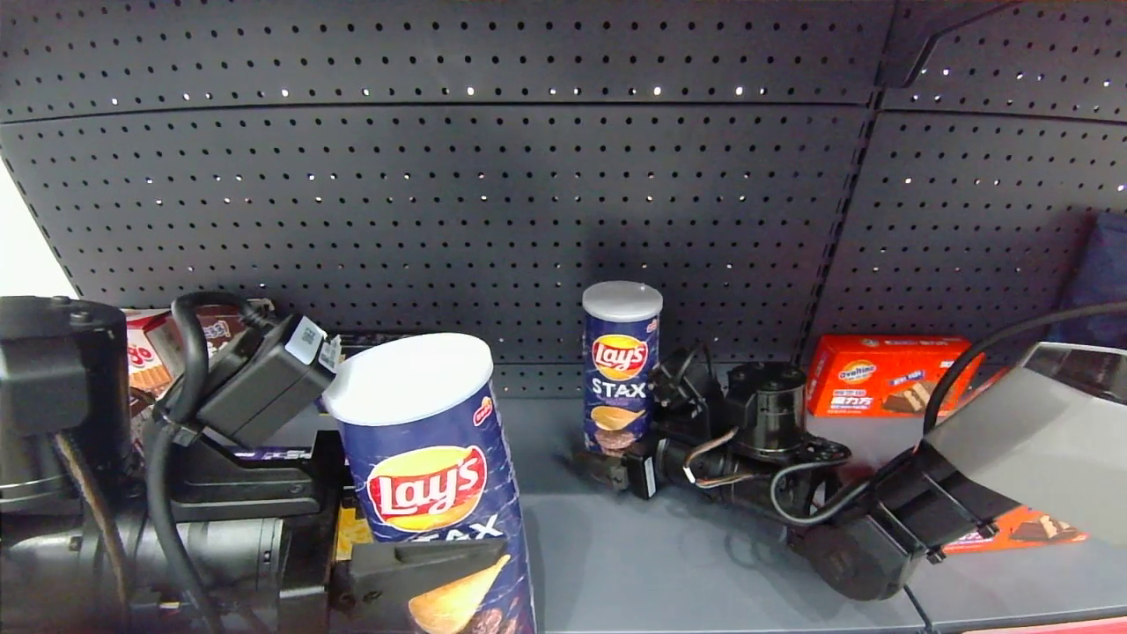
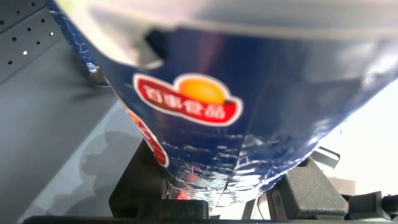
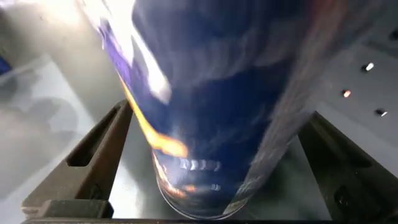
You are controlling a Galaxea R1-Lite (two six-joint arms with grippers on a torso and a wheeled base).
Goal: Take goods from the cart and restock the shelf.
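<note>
Left gripper (image 1: 414,568), lower left, clamps a tilted chip can (image 1: 423,458); right gripper (image 1: 616,462), centre, straddles an upright chip can (image 1: 621,370), jaws spread.

Shop aisle, dark pegboard shelf (image 1: 440,202), chip can (image 1: 423,423), orange snack box (image 1: 889,374)

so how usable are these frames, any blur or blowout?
Right wrist view: the standing can is smeared, print unreadable. Left wrist view: the held can goes soft near the lens, white blowout past it. Head view: sharp, light pinpricks through the pegboard.
</note>
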